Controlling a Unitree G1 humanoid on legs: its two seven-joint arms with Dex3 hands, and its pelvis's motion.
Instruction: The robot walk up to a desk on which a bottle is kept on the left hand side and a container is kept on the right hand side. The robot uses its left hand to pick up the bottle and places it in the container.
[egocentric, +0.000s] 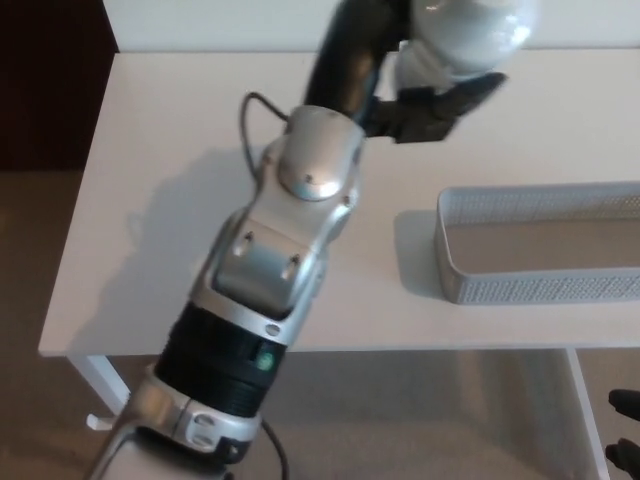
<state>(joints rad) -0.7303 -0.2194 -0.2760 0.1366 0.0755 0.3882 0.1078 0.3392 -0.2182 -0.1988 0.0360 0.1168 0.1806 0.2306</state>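
we see the left robot hand (400, 95) at the top of the view, its black fingers (440, 105) clenched around the white plastic bottle (465, 35), which is raised clear of the white surface (170, 190) and partly cut off by the upper edge. the silver forearm (290, 230) runs down from it to the lower left. below and to the right of the bottle lies the grey mesh rectangular container (540, 250), resting on the surface with nothing in the part we see. at the bottom right corner, dark fingertips of the right robot hand (626, 430) show; we cannot tell whether it is clenched or released.
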